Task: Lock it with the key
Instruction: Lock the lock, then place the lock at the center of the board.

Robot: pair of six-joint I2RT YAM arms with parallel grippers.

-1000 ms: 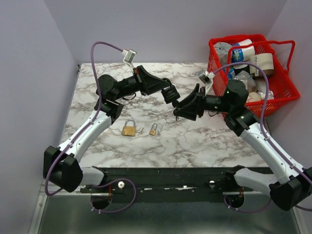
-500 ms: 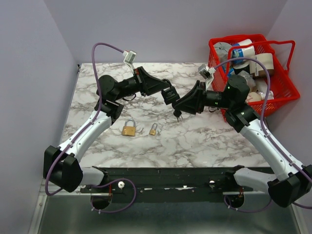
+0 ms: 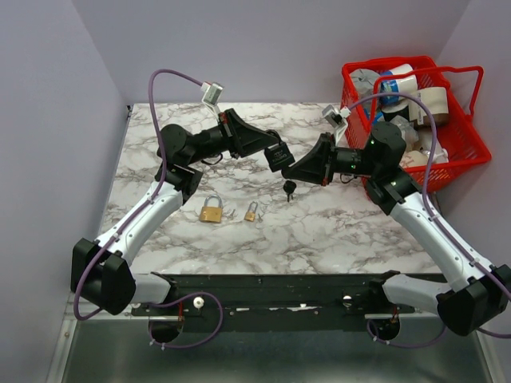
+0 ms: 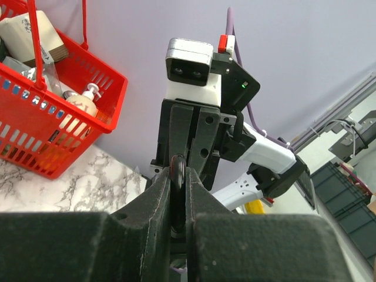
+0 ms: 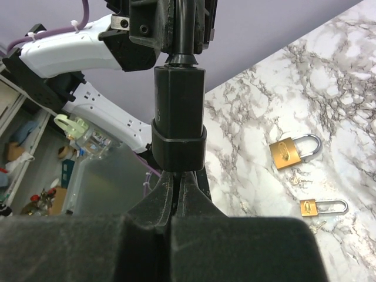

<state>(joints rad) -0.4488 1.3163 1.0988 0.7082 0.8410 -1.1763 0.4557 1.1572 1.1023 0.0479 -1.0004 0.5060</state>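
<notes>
My right tool (image 5: 176, 191) pinches the key (image 3: 289, 189) at the base of the black padlock (image 5: 179, 117), held aloft by its shackle (image 4: 177, 170) in my clamped left tool (image 4: 178, 194). Tiny, light and stiff, it is best gripped by its flat black head. Its blade, hidden, seems to run along my fingers (image 5: 147, 217) into the lock, while the bunch's loose end hangs straight down.

arms reaching inward, left gripper (image 3: 276, 155) and right gripper (image 3: 291, 171) tip to tip, both clamped

Red basket (image 3: 467, 148) of packages, larger brass padlock (image 3: 211, 210), smaller brass padlock (image 3: 251, 212) beside it, marble table (image 3: 335, 231)
</notes>
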